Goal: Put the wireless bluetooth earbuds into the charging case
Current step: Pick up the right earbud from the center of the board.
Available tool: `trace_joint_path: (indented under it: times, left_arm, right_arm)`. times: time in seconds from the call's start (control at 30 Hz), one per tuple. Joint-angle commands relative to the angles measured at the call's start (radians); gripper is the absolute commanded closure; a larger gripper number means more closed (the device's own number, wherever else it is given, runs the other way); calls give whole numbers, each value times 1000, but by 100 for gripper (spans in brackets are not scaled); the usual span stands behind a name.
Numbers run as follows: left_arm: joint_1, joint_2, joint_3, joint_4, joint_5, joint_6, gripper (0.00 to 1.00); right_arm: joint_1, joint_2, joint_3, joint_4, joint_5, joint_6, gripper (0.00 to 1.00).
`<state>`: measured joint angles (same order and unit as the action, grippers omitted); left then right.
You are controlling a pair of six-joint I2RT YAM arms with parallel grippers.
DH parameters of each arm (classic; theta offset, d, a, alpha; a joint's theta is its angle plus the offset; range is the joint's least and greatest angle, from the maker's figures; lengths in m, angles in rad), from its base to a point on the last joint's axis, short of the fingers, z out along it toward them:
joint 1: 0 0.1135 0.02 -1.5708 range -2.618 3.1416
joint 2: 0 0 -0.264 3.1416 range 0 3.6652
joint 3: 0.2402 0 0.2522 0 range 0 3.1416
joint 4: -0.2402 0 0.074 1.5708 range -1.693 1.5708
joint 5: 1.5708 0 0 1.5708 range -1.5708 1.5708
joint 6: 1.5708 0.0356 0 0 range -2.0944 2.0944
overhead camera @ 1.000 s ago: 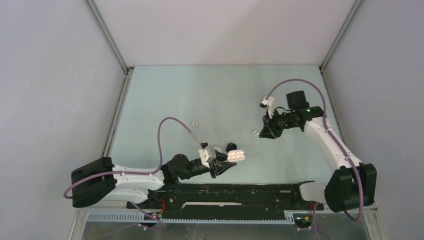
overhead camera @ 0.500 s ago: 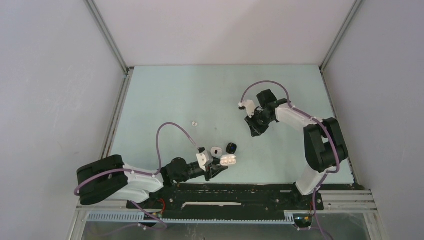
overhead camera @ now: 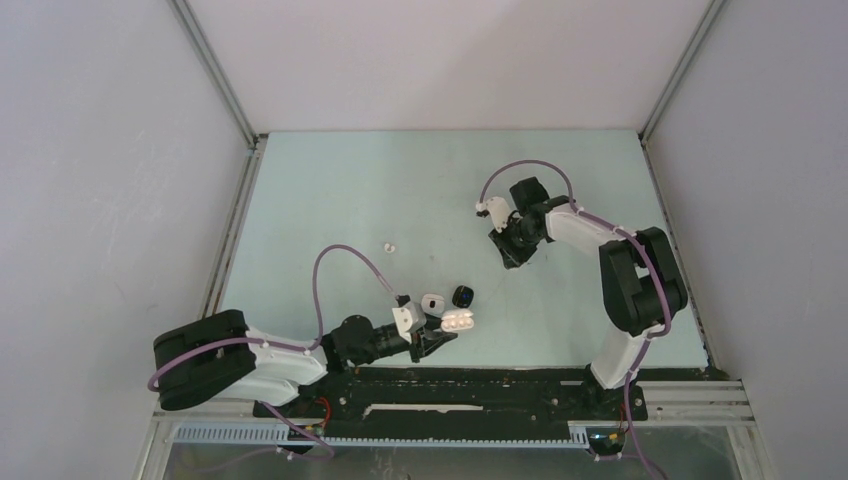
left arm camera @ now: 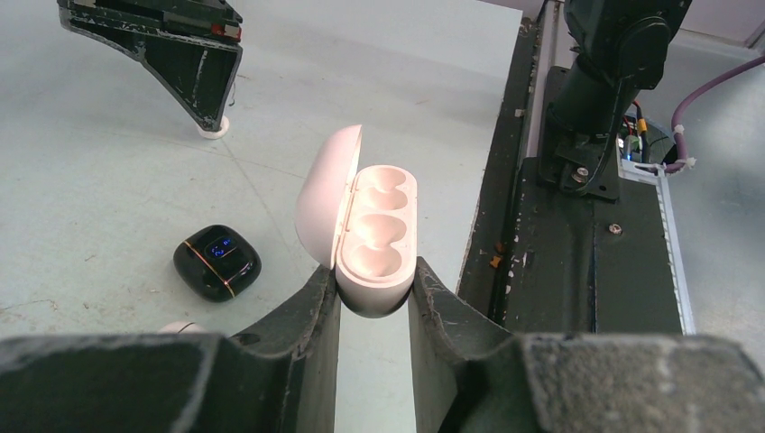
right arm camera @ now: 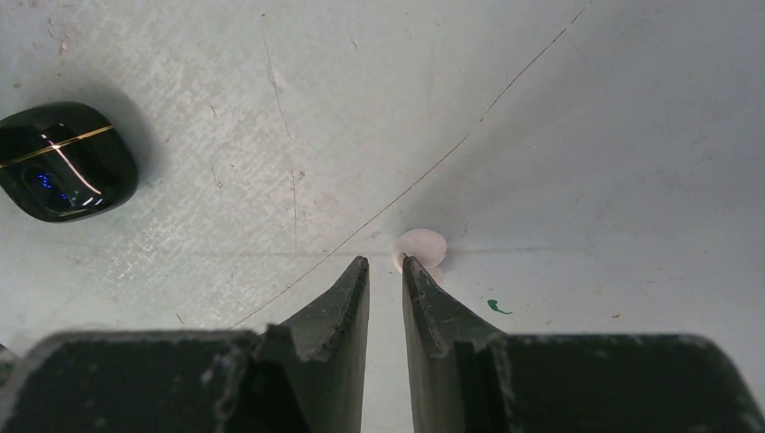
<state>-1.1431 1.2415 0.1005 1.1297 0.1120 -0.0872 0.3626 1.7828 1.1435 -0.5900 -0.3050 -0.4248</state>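
Left pincer (left arm camera: 372, 273): pinching the white charging case (left arm camera: 374, 230) by its lower end, one finger on each side, held up above the counter near the front rail.
White charging case: lid swung open to its left, both moulded wells bare.
Right pincer (right arm camera: 383, 263): narrowly spread, a slim strip of counter (right arm camera: 559, 135) showing between the fingers and nothing in that gap; tips down at the counter, well apart from the left pincer.
Earbud (right arm camera: 420, 245): small and white, lying on the counter just past the tip of the right pincer's right finger, partly hidden by it; whether they touch, I cannot tell.
Second earbud (overhead camera: 389, 246): a white speck on the counter, left of the middle, away from both arms.
Black case (left arm camera: 217, 262): closed, gold line and blue light on its lid, on the counter below the white charging case.
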Motion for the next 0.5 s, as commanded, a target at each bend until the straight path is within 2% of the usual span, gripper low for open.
trace_joint_path:
  times: [0.0, 0.47]
  left_arm:
    - [5, 6, 37, 25, 6, 17, 99]
    - [5, 22, 51, 10, 10, 17, 99]
  right_arm:
    - [3, 16, 37, 23, 22, 6, 77]
    - [0, 31, 37, 34, 78, -2, 71]
